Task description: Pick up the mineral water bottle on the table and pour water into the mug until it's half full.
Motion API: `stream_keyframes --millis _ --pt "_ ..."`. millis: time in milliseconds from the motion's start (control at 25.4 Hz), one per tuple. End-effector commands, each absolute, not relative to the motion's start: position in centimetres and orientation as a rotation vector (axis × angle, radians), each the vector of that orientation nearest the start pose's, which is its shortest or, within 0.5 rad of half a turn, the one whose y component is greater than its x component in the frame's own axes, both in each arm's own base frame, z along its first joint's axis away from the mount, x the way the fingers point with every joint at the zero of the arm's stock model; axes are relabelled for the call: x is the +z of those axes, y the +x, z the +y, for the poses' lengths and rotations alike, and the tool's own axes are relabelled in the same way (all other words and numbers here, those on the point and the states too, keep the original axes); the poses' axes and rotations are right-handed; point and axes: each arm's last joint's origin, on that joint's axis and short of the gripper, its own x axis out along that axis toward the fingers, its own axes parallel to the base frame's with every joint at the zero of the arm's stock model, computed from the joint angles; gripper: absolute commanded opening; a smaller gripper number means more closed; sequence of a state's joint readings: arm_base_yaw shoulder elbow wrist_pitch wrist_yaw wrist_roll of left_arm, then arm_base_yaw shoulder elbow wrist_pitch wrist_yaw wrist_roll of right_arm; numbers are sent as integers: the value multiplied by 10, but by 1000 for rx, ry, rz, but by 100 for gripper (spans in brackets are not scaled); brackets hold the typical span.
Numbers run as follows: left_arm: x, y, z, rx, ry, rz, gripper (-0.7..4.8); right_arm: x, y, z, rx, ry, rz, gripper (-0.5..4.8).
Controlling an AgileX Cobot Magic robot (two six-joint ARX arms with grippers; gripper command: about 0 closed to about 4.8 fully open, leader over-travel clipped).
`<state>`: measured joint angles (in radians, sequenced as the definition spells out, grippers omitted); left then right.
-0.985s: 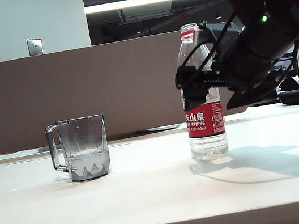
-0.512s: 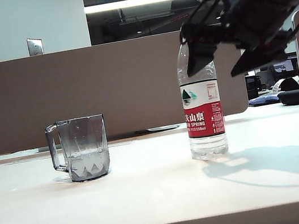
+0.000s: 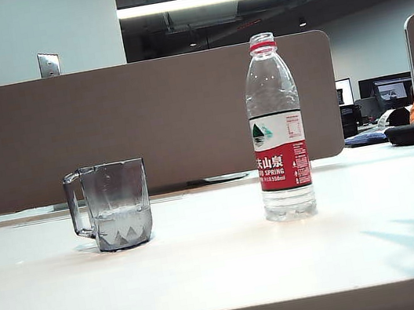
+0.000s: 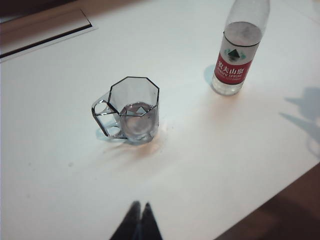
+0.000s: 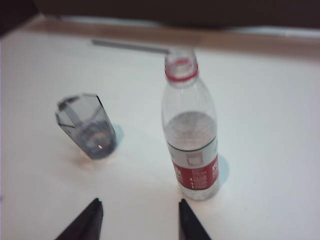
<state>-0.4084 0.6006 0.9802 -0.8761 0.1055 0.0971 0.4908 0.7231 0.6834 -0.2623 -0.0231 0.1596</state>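
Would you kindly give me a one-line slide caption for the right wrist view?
Right gripper, fingers apart, above the table facing uncapped bottle and mug.

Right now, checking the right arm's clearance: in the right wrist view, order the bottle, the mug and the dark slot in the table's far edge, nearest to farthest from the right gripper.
From the open right gripper:
1. Mineral water bottle, standing just ahead of one fingertip.
2. Mug, farther out, off to the other side.
3. Dark slot, at the table's far edge.
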Motion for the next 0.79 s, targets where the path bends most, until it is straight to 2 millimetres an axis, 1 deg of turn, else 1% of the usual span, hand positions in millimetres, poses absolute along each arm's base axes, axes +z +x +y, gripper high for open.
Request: stream_keyframes --millis 39,79,158,197,236,355,473,512,552,630,709,788 --pt "355 70 -33 -508 161 392 -5 311 112 61 494 96 284 208" --pt "353 62 -29 -486 163 350 -5 314 93 51 497 101 258 207" --pt "348 53 -25 -486 161 314 -5 314 74 40 496 108 231 205" --pt "345 50 -23 -487 159 303 -5 314 66 36 491 110 221 204" --pt "341 46 -22 -489 157 294 -5 313 57 30 472 111 206 193" --pt "326 39 -19 -492 170 247 -5 308 39 17 377 108 184 146" --pt "308 38 -18 -490 181 207 -5 300 26 8 300 94 202 142" --pt "296 38 -18 -481 184 221 -5 293 19 4 280 81 232 144" --pt "290 38 -18 -482 181 235 -5 291 16 2 283 89 239 144" --pt "284 41 -19 -462 150 251 -5 291 10 0 290 133 218 144" --pt "281 46 -20 -404 121 240 -5 292 6 -2 291 160 176 144" --pt "275 53 -22 -389 132 205 -5 293 7 -3 268 170 133 143"
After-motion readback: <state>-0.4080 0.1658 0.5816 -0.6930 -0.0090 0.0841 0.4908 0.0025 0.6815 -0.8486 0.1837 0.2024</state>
